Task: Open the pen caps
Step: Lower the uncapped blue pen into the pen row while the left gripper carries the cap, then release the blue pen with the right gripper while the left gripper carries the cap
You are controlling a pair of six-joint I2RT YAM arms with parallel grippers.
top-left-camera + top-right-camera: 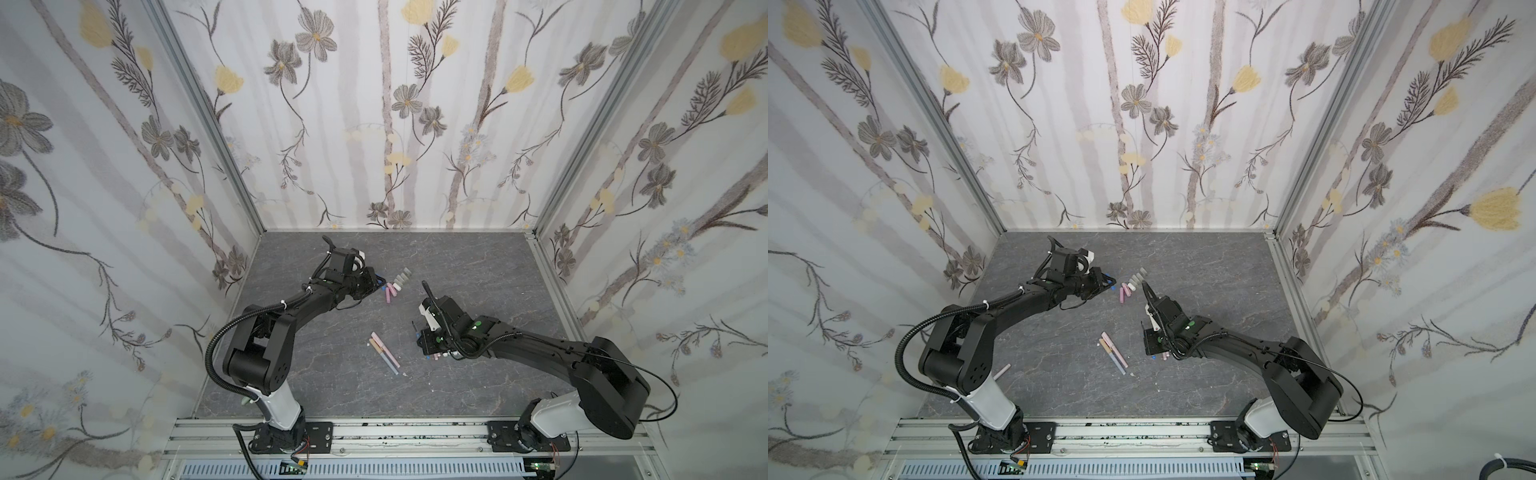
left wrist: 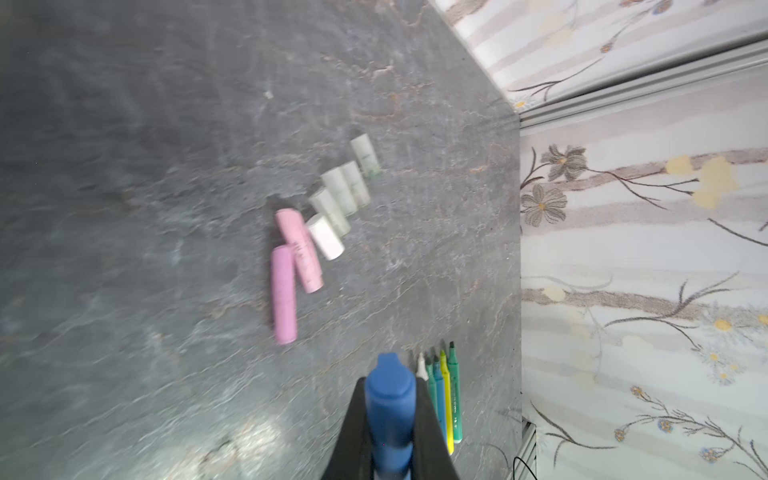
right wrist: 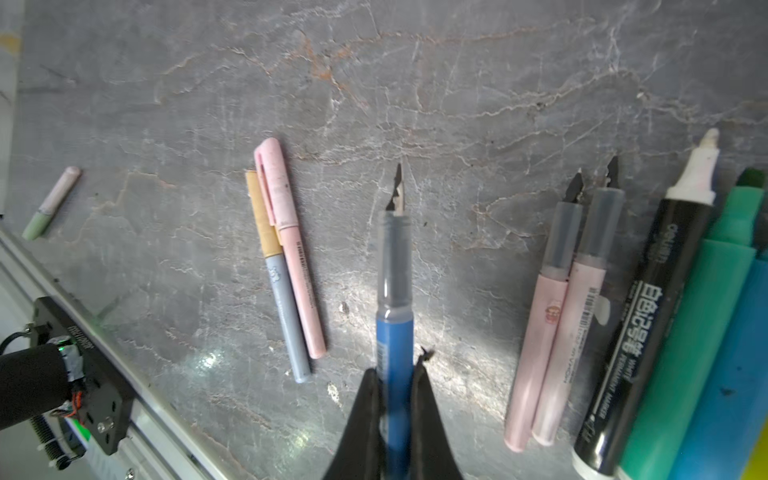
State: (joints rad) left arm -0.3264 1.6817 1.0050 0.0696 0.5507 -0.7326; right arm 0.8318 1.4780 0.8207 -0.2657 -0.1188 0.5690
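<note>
Clamped on a bare-nibbed blue plastic pen barrel (image 3: 395,332), the right gripper (image 3: 397,370) risks smearing ink; the left gripper (image 2: 390,384), clamped on a stubby blue cap (image 2: 390,401), could scatter pastel pen caps (image 1: 389,293) at its three o'clock.

The walls (image 1: 353,124) show grey and yellow flowers. The table top (image 1: 478,257) is dark grey like stone. Shiny metal bars (image 1: 395,432) run along its front.

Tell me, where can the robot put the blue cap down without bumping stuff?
Bare table lies behind the pen caps, toward the back wall, and in front of the two capped pens, toward the rail. Crowded: around the caps, and the uncapped pens beside the right gripper.
</note>
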